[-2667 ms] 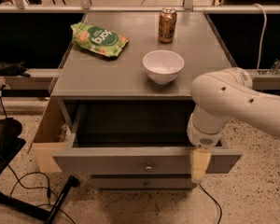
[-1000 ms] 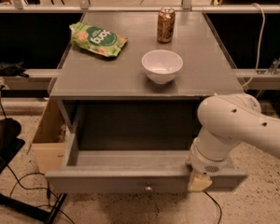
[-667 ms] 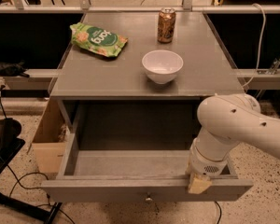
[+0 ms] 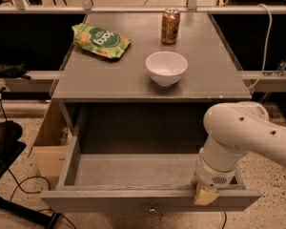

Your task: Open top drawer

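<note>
The top drawer [image 4: 109, 200] stands pulled far out from under the grey table top, and its grey inside is bare. Its flat front runs along the bottom of the camera view, with the small round metal knob [image 4: 152, 207] at the centre. My gripper [image 4: 206, 193] sits on the front's top edge, right of the knob, with its tan tip hanging over the front face. The white arm [image 4: 243, 132] rises behind it to the right. The two lower drawers are out of view.
On the table top [image 4: 109, 80] stand a white bowl [image 4: 166, 67], a soda can [image 4: 170, 26] and a green chip bag [image 4: 100, 40]. A cardboard box [image 4: 50, 147] stands left of the drawer. Cables [image 4: 19, 190] lie on the speckled floor at the lower left.
The top drawer has slid further out toward the camera. My gripper has moved down and forward with its front edge. The two lower drawer fronts have dropped out of view.
</note>
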Available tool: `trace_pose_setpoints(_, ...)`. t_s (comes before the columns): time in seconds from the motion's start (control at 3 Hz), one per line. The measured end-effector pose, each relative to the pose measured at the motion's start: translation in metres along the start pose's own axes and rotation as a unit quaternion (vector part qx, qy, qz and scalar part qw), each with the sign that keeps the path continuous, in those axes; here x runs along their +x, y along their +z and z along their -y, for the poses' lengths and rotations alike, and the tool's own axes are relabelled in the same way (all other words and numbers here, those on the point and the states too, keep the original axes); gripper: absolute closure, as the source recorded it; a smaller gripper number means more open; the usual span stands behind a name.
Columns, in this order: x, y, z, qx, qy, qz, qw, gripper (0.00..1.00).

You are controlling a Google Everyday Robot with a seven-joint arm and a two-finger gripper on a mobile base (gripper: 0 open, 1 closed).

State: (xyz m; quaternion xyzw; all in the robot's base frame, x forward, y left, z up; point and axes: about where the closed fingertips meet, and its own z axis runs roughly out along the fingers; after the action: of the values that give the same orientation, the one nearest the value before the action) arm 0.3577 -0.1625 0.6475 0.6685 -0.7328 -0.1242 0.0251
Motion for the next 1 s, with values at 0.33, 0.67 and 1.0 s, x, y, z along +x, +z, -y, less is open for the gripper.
trace_pose_setpoints(0.33, 0.0000, 0.0000, 0.0000, 0.000, 0.000, 0.000, 1.0000, 0.38)
trace_pose_setpoints(0.67, 0.0000, 0.0000, 0.0000, 0.000, 0.000, 0.000, 1.0000, 0.15)
trace_pose_setpoints(1.0, 0.0000, 0.0000, 0.0000, 0.000, 0.000, 0.000, 1.0000, 0.00)
